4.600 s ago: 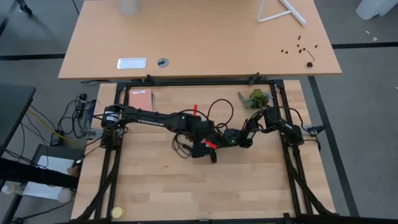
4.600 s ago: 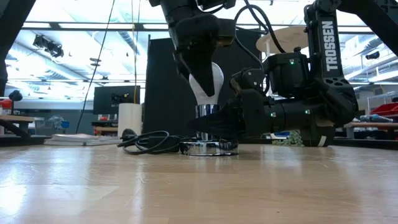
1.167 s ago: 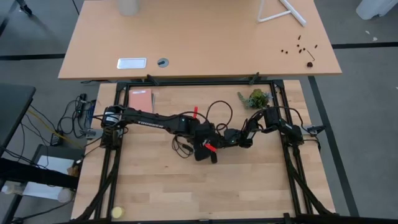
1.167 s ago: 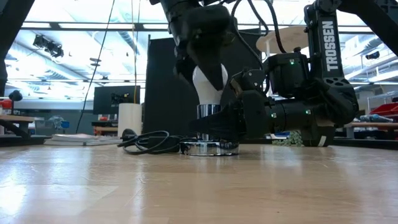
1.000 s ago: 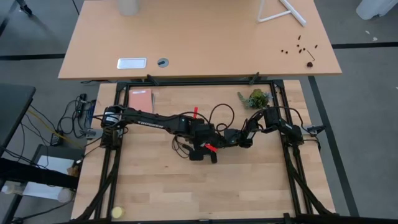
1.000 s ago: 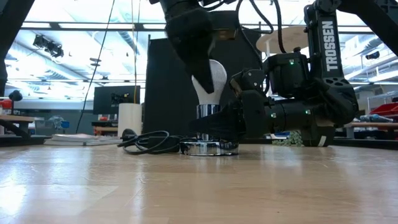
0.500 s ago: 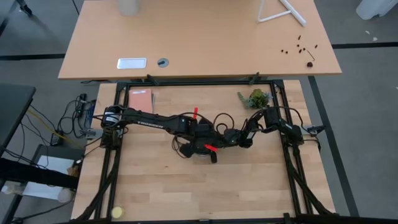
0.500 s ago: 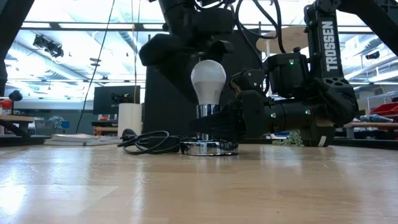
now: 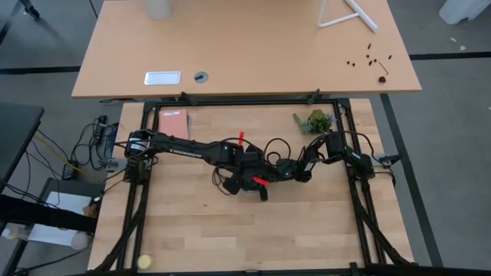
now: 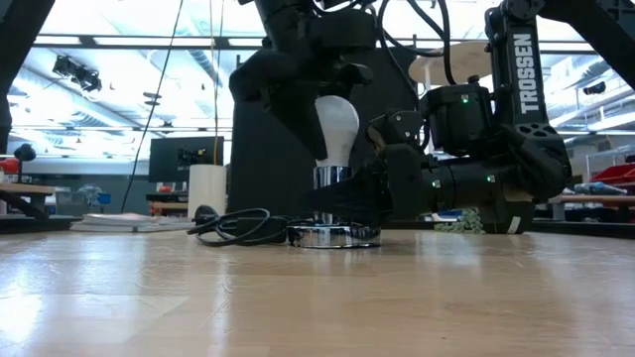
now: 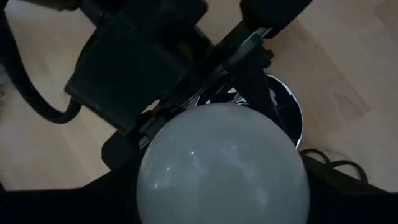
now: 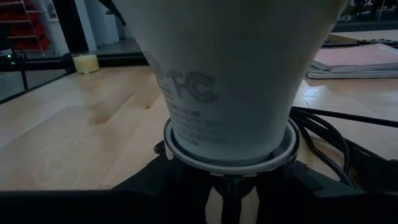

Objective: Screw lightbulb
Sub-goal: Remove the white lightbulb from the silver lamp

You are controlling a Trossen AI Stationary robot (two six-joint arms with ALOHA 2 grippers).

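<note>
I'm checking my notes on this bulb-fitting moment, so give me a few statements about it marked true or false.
1. The lightbulb stands upright with its round end up. True.
2. The lightbulb lies on its side on the wooden table. False: it stands upright over the shiny socket base.
3. The left gripper is up at the bulb's round top. True.
4. The right gripper waits far from the bulb at the table's edge. False: it sits low beside the bulb's neck, just above the socket base.
5. A black cord lies on the table beside the socket base. True.
</note>
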